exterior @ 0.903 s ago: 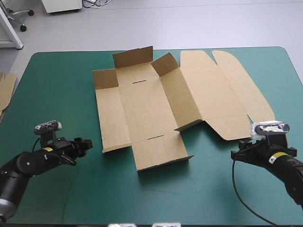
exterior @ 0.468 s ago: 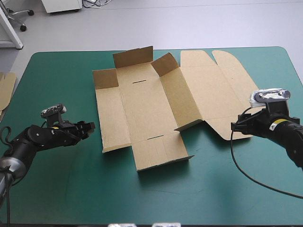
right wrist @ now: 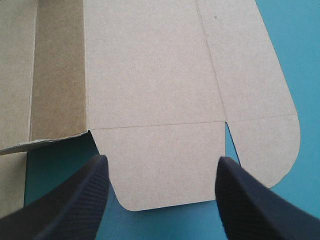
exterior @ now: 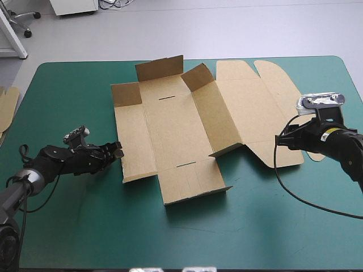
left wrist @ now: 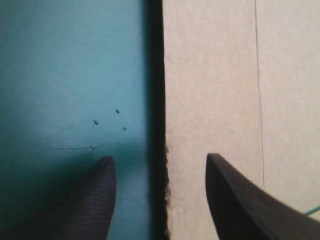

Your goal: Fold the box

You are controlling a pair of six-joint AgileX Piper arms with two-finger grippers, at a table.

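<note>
While unfolded, box [exterior: 187,130] at left hand [exterior: 117,151]

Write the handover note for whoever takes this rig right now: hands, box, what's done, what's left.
Left hand: open, low at the left edge of the box, one finger over the board, the other over the teal-green cover; holding nothing.
Right hand: open, at the small flap on the lid's near edge; holding nothing.
Box: mid-table, spread open, lid flat to the right; the flaps at its far end stand partly up.
Done: no wall tucked.
Left: raise and tuck the walls into a tray.
Spare board shows at the cover's left edge.
</note>
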